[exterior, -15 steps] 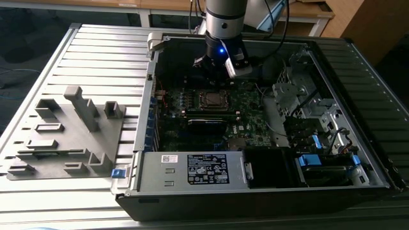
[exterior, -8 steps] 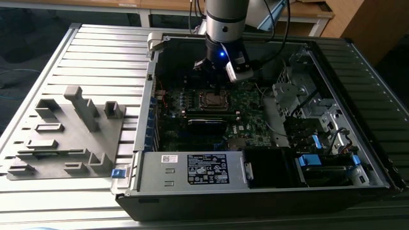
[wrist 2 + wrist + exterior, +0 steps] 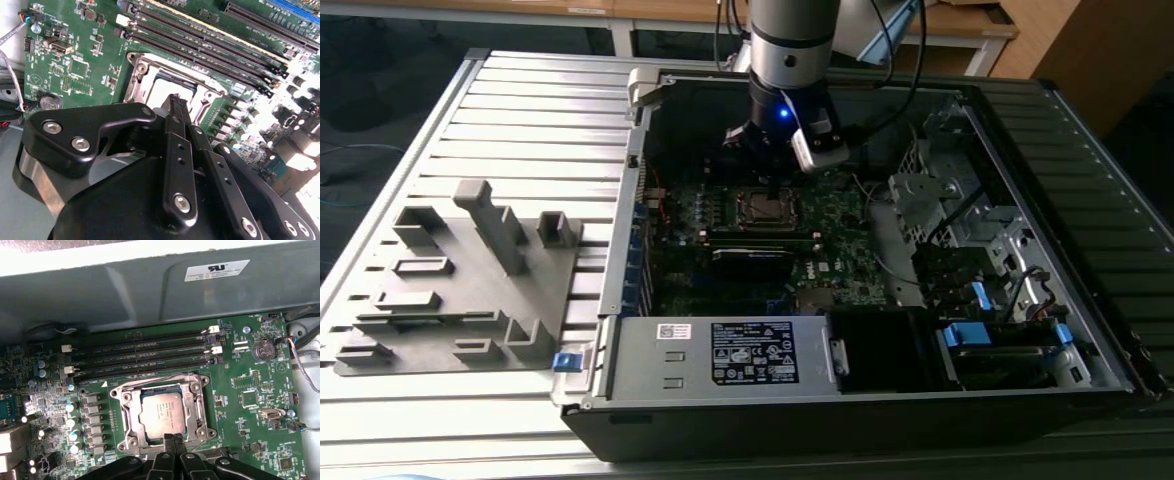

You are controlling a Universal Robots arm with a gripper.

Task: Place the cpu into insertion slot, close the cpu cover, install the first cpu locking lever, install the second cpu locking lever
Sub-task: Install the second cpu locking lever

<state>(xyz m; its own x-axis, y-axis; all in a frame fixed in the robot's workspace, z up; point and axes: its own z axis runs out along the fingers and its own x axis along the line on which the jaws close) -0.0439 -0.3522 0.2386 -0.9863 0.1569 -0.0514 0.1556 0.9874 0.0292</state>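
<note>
Over the open computer case (image 3: 1014, 300), your gripper (image 3: 173, 439) poises fingers pinched together, empty, at the seated cpu (image 3: 161, 412); closing the cpu cover (image 3: 192, 412) looks due, calling for a steady downward press.

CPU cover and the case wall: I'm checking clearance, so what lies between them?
In the first wrist view, four dark memory slots run across the green board between the CPU cover and the grey case wall.

Little print on any label or board is legible.
</note>
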